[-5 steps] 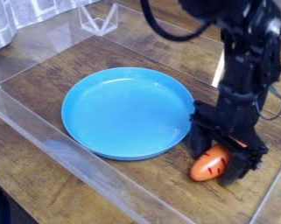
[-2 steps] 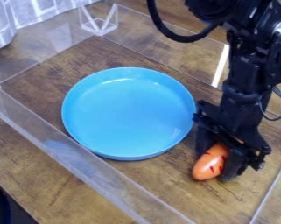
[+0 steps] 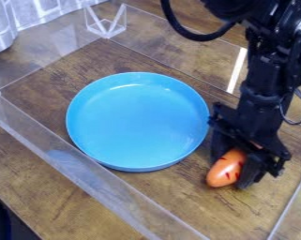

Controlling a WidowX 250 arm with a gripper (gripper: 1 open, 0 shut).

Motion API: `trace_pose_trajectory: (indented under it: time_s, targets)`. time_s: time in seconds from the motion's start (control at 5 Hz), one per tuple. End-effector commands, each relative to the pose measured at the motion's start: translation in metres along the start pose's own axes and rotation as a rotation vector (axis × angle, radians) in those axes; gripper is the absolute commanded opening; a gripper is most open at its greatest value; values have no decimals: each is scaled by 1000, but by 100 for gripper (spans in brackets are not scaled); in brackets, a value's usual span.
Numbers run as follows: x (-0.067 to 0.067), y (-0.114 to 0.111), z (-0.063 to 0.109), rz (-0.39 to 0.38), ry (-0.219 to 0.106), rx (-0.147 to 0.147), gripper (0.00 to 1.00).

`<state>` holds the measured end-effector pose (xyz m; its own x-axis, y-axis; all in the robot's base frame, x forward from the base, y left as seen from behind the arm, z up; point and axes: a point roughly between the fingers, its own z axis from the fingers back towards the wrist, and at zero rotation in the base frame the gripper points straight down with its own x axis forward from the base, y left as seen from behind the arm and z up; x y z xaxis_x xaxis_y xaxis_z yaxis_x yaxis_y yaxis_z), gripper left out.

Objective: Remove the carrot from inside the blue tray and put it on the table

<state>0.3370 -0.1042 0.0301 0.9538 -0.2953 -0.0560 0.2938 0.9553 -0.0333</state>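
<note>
The upper part of the black robot arm runs out of the top edge, and its dark body hides much of what it reaches for: of the small orange toy carrot point(image 3: 224, 172) only a rounded orange end shows, with its leafy top lost from sight behind the black end effector point(image 3: 244, 169). That end effector points straight down at the right side of the scene, its fingers closed in on the carrot, one on either side, though shadow and black plastic blur exactly where they touch. The carrot lies on the dark brown glossy wooden bench point(image 3: 140, 56), outside the large round bright blue plastic tray point(image 3: 121, 117) and just beside its lower right rim, not touching it as far as I can see. A clear plastic barrier wall point(image 3: 78, 169) crosses the foreground on the left, softening the bench behind it, and the bench's near right corner is cut off by the picture edge.
</note>
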Motion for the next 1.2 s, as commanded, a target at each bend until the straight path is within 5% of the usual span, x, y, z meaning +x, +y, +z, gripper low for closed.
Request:
trace_pose_trajectory:
  time_s: [0.0, 0.4, 0.6, 1.0]
  targets:
    - [15, 0, 39, -12, -108, 11, 0]
    - [27, 6, 61, -1, -159, 28, 0]
    - [31, 5, 56, -1, -160, 20, 100]
    - [17, 13, 94, 48, -192, 69, 100]
